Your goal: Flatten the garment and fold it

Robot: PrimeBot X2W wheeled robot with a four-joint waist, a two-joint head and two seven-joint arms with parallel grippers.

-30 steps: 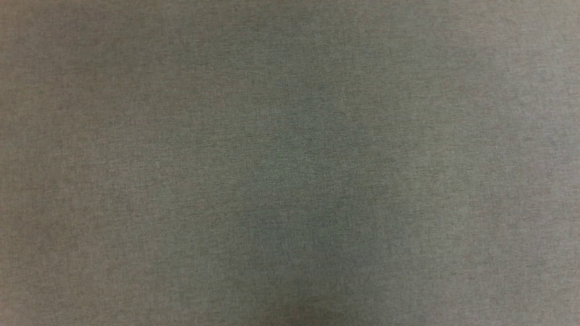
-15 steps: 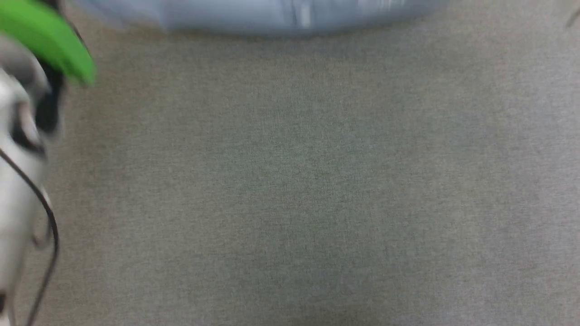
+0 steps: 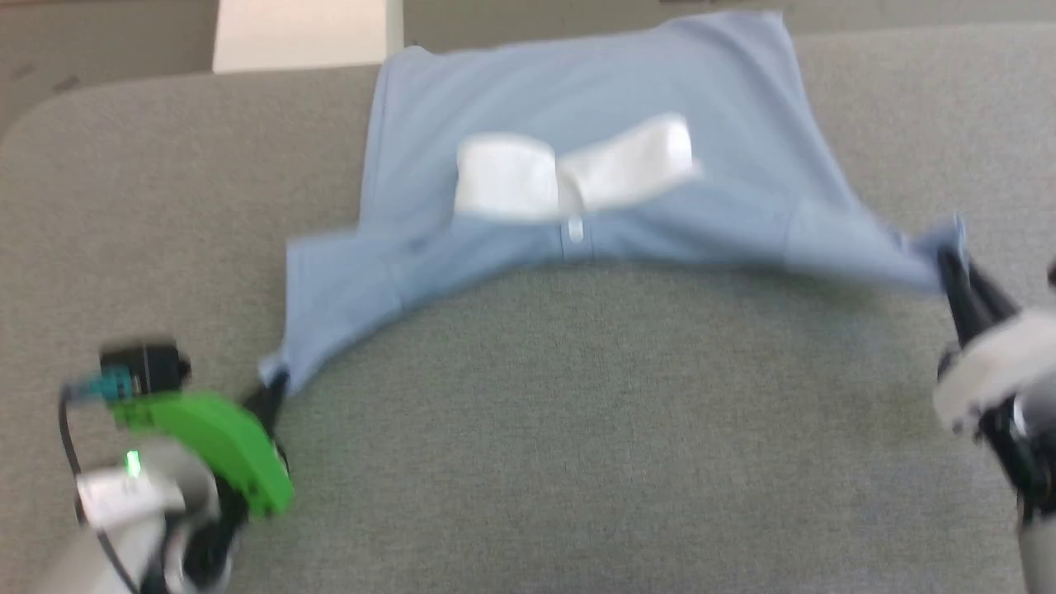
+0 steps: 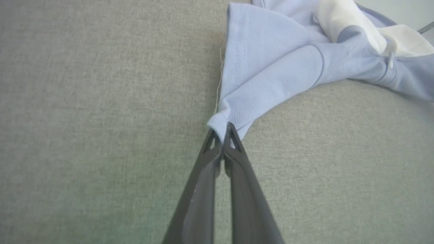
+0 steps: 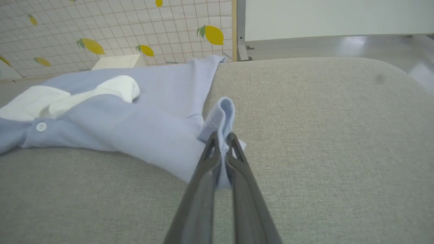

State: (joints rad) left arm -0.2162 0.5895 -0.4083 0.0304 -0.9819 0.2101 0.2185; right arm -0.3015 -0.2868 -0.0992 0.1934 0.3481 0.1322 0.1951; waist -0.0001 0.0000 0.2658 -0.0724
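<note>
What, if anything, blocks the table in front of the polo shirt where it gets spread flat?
Nothing visible does. The left gripper and right gripper are each shut on a sleeve end of the garment, and the grey table between it and the robot is bare fabric.

Arms spread wide; left gripper [image 4: 223,132] and right gripper [image 5: 222,140] each clamp a sleeve tip of the garment [image 3: 594,91].
</note>
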